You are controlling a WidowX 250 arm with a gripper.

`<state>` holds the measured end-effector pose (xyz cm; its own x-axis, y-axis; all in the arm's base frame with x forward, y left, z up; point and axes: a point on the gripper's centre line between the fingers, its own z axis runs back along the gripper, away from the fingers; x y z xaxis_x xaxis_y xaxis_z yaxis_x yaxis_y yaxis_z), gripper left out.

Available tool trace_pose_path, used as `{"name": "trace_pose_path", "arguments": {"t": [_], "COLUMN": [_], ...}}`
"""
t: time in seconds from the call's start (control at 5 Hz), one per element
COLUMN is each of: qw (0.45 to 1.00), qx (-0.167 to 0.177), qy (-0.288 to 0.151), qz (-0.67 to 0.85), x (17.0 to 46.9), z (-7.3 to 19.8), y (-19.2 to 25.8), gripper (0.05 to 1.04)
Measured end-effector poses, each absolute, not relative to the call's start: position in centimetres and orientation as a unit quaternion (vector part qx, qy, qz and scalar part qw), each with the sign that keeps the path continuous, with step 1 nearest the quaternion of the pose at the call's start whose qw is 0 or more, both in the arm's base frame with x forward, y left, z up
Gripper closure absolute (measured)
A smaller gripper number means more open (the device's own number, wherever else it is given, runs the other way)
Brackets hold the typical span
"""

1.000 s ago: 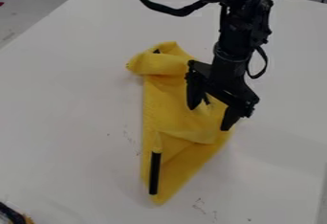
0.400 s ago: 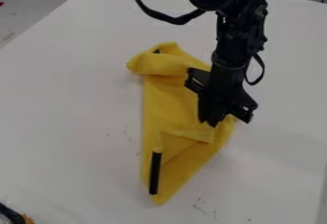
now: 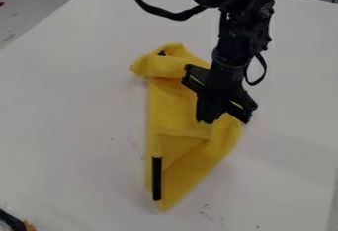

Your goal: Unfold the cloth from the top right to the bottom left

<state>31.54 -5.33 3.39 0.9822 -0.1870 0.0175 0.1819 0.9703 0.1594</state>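
Note:
The black gripper (image 3: 206,121) hangs over the right middle part of the yellow cloth (image 3: 172,116), its fingers together and shut on a bit of the cloth. The cloth lies long and narrow on the white table, bunched at its upper end and coming to a point at the bottom. A folded flap crosses it just below the gripper. A black strip (image 3: 156,178) shows along the cloth's lower left edge. The gripper hides part of the cloth's right side.
White table (image 3: 72,111) surrounds the cloth. At the bottom left corner is a dark object (image 3: 12,221) with an orange bit. A grey floor area lies beyond the table's upper left edge.
The gripper's fingers have come together from wide apart, and the gripper has moved slightly left. The cloth's flap and the black strip's top have shifted slightly left with it.

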Motion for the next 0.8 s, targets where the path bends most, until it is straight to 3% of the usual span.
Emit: {"name": "trace_pose_path", "arguments": {"t": [0.2,0.8], "qw": [0.992,0.993], "qx": [0.1,0.104], "qy": [-0.034,-0.056], "qz": [-0.064,0.03], "x": [30.7,24.7], "z": [4.8,4.7], "y": [-2.6,6.0], "gripper": [1.031,1.031]}}
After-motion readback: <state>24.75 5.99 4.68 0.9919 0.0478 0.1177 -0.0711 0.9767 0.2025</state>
